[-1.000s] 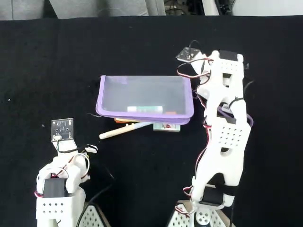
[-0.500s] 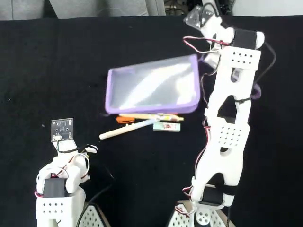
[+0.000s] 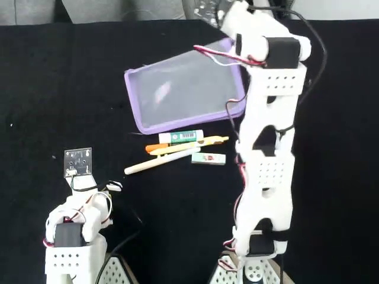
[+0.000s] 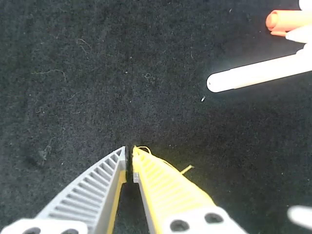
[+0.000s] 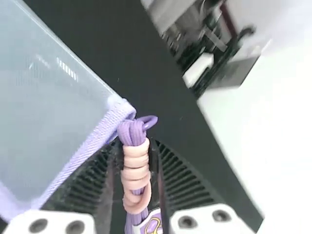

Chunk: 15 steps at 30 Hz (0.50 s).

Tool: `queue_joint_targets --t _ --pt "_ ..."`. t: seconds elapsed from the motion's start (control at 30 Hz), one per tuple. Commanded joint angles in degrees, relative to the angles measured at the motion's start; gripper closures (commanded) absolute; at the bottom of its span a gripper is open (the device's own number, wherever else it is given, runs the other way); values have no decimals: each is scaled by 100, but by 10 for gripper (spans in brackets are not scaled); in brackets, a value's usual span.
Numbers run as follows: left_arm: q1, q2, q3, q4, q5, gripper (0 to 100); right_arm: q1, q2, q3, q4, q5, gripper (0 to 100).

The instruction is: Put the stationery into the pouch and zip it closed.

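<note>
From above, the right arm [image 3: 269, 148] stands tall and stretches along the right side of the black table [image 3: 71, 77], all the way to the far edge. Its top end is at the far right corner of the pouch [image 3: 186, 89]. There is one pouch, purple at the edges with a see-through face, and it is tipped, with that corner up high and the left end low. The left arm [image 3: 74, 228] is folded up small at the near left corner, well apart from everything. The stationery is not in the pouch. It lies on the table just in front of it, and I count five things, though they overlap so I may be off: a green and white stick [image 3: 180, 136], an orange pen [image 3: 159, 147], a yellow pen [image 3: 198, 142], a white pen [image 3: 160, 161] and a small flat block [image 3: 208, 158]. From the left wrist, the left gripper [image 4: 129, 155] hangs low over the bare cloth with its two fingers pressed together and nothing in them. The end of the white pen and the end of the orange pen lie farther off. From the right wrist, the right gripper [image 5: 134, 146] pinches the pull cord [image 5: 135, 170], a purple loop with a pink coil around it, right at the pouch corner.
</note>
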Motion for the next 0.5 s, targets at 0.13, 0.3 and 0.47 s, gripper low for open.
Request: queue_joint_targets --t 0.13,0.3,0.47 --pt "-31 -18 119 -114 9 964 -782 -1965 1033 211 -44 987" --pt "-31 -18 119 -114 9 964 -1363 -3310 2519 211 -53 987" --pt "-31 -18 119 -114 9 964 -2189 -4857 4497 202 -44 987"
